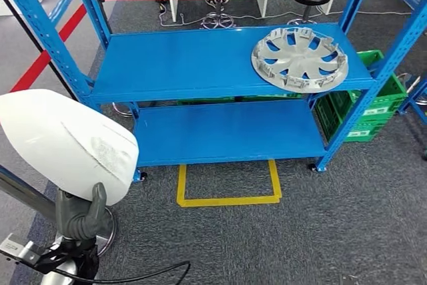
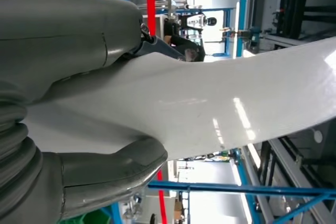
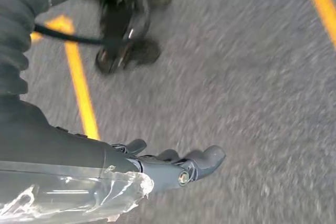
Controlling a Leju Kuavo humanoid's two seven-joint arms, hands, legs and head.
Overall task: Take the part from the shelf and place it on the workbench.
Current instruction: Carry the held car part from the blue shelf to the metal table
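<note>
One white part [image 1: 65,141] held by left robot hand [image 1: 81,215], below-left of shelf [image 1: 201,65] | smooth, glossy, stiff, probably light; grip the edge firmly | right robot hand [image 3: 174,169] empty, fingers extended

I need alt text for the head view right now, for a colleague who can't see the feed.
The robot's left hand grips a large white curved part at lower left, in front of a blue two-tier shelf. A silver wheel cover lies on the top tier's right end, green crates sit behind, and a yellow floor marking lies below.
</note>
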